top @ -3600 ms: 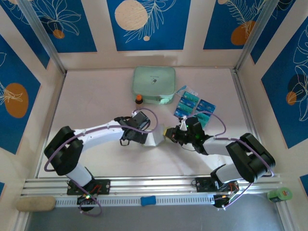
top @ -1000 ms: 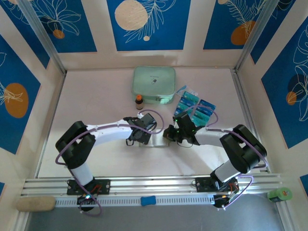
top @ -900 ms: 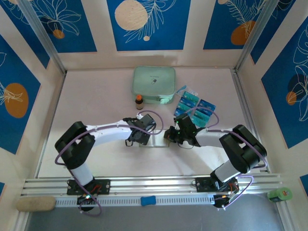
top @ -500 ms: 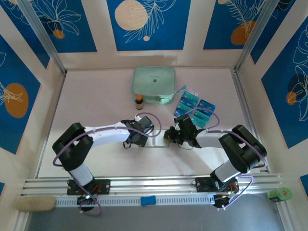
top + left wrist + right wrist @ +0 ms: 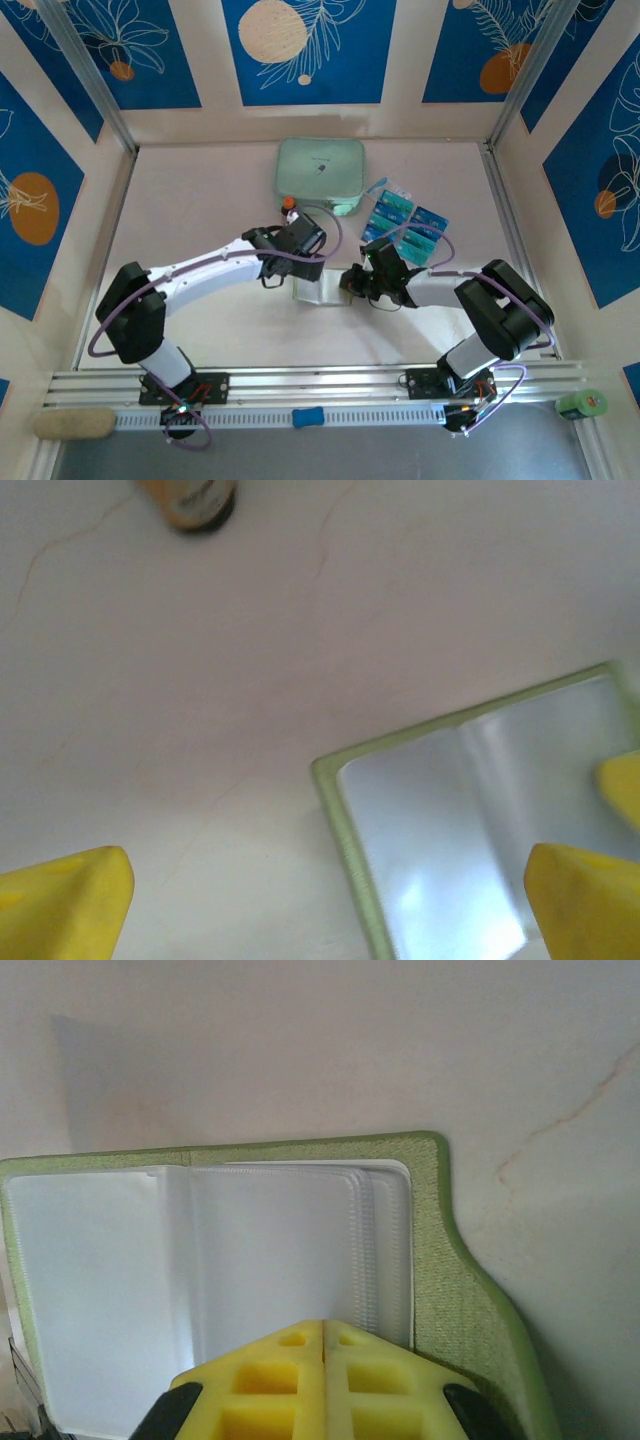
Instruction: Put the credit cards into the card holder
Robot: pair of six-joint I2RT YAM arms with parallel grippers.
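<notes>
The olive-green card holder lies open on the table, its clear pockets facing up. My right gripper is shut, and its yellow fingertips press down on the pockets near the holder's right half. My left gripper hangs open above the holder's far left corner, with nothing between its fingers. The blue and teal credit cards lie in a loose cluster on the table behind the right gripper, untouched.
A mint-green zip case sits at the back centre. A small brown bottle with an orange cap stands just in front of it, close to my left wrist; its base also shows in the left wrist view. Walls close in the table on three sides.
My left gripper has drawn back from the card holder towards the bottle, leaving more of the open holder uncovered. My right gripper stays shut on the same spot.
</notes>
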